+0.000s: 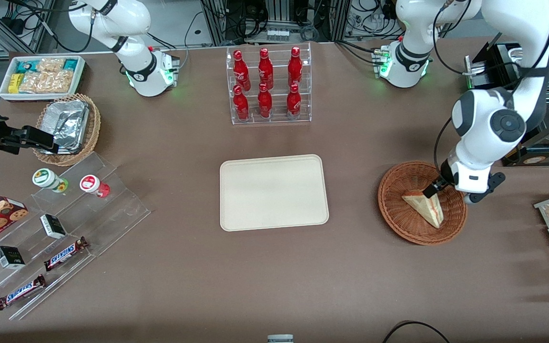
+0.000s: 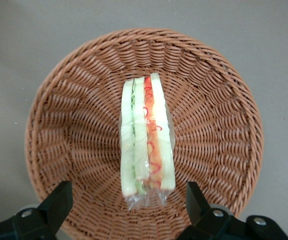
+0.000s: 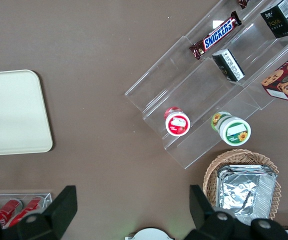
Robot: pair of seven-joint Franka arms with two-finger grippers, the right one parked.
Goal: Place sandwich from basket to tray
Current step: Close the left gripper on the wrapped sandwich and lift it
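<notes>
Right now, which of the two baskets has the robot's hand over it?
The reddish-brown basket holding the sandwich. The gripper hangs over it, jaws open. The tan basket holds a foil container.

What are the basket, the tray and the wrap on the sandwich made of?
The basket looks like woven wicker: reddish-brown strands run in ringed rows. The tray seems to be matte cream plastic, smooth with a moulded rim, though that is a guess. The sandwich appears wrapped in thin clear film, crinkled at one end. The open tool hovers above the sandwich in the basket.

brown table [image 1: 169, 267] | cable-strewn metal racks [image 1: 279, 19] at table's edge
</notes>
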